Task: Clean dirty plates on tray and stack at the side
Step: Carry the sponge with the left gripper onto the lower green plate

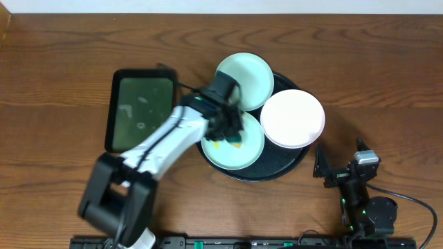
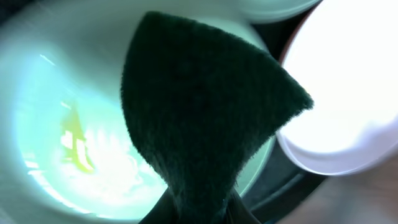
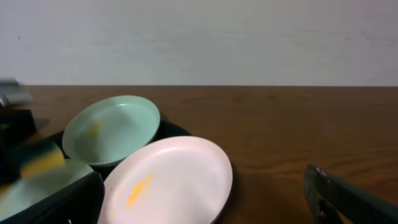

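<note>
green scrub pad [image 2: 205,118] pinched in left gripper [image 1: 232,135], held just above near mint plate [image 1: 232,158] in black tray [image 1: 294,162]. looks like mid-scrub; probably calls next for sweeping across yellow smear [image 2: 74,140]. right gripper [image 1: 322,166] spread, idle beside tray. can't make out left fingers behind pad.

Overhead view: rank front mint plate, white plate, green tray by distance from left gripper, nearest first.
1. Front mint plate: directly under the left gripper and sponge.
2. White plate: right, on the black tray.
3. Green tray: farthest, on the left.
</note>
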You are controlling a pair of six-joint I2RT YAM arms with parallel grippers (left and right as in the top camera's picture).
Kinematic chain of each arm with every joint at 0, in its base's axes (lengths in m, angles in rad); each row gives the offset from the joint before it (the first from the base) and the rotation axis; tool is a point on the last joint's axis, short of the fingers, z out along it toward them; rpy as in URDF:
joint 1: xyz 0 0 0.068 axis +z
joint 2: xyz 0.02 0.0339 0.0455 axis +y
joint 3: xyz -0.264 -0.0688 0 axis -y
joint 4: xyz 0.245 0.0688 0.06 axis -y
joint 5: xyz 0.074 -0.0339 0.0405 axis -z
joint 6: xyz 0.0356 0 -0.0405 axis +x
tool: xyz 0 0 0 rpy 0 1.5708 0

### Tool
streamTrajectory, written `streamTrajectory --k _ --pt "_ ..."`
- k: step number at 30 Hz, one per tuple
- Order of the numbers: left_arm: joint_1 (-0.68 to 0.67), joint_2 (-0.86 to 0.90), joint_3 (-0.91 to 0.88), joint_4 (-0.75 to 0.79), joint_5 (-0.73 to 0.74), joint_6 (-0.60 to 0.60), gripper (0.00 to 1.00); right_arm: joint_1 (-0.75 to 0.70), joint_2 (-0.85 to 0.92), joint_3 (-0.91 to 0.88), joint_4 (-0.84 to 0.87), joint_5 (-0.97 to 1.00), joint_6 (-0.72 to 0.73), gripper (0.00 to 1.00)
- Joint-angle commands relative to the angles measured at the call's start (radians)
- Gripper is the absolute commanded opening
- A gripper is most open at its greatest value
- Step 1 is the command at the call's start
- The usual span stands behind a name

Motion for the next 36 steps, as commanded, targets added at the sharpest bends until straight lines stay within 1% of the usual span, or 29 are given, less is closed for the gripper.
streamTrajectory --k 1,8,13,14,16,17,20,24,27,32,36 --pt "-0.057 0.029 -0.010 0.000 -0.151 -0.114 0.07 -0.008 -0.005 -0.003 -0.002 0.002 -0.011 0.99" --pt "-0.173 0.037 -0.011 0.001 -0.414 -0.187 0.08 -0.008 -0.005 -0.003 -0.002 0.002 -0.011 0.99" --pt "-0.211 0.044 -0.011 0.001 -0.531 -0.275 0.08 -0.008 -0.005 -0.003 -0.002 0.002 -0.011 0.99" --pt "-0.212 0.047 -0.011 0.005 -0.534 -0.294 0.13 -0.008 -0.005 -0.003 -0.002 0.002 -0.011 0.99" --pt "-0.212 0.049 -0.011 0.015 -0.533 -0.297 0.43 -0.008 -0.005 -0.003 -0.002 0.002 -0.011 0.99" --pt "-0.212 0.049 -0.011 0.015 -0.533 -0.296 0.52 -0.008 -0.005 -0.003 -0.002 0.002 -0.011 0.99" --pt "-0.212 0.048 -0.011 0.016 -0.514 -0.264 0.61 -0.008 -0.005 -0.003 -0.002 0.002 -0.011 0.99" --pt "-0.211 0.029 -0.010 0.015 -0.488 -0.211 0.63 -0.008 -0.005 -0.003 -0.002 0.002 -0.011 0.99" --pt "-0.209 -0.027 -0.006 0.006 -0.488 -0.185 0.63 -0.008 -0.005 -0.003 -0.002 0.002 -0.011 0.99" --pt "-0.161 -0.216 -0.001 -0.032 -0.489 -0.160 0.63 -0.008 -0.005 -0.003 -0.002 0.002 -0.011 0.99" --pt "-0.060 -0.391 -0.001 -0.090 -0.489 -0.102 0.63 -0.008 -0.005 -0.003 -0.002 0.002 -0.011 0.99"
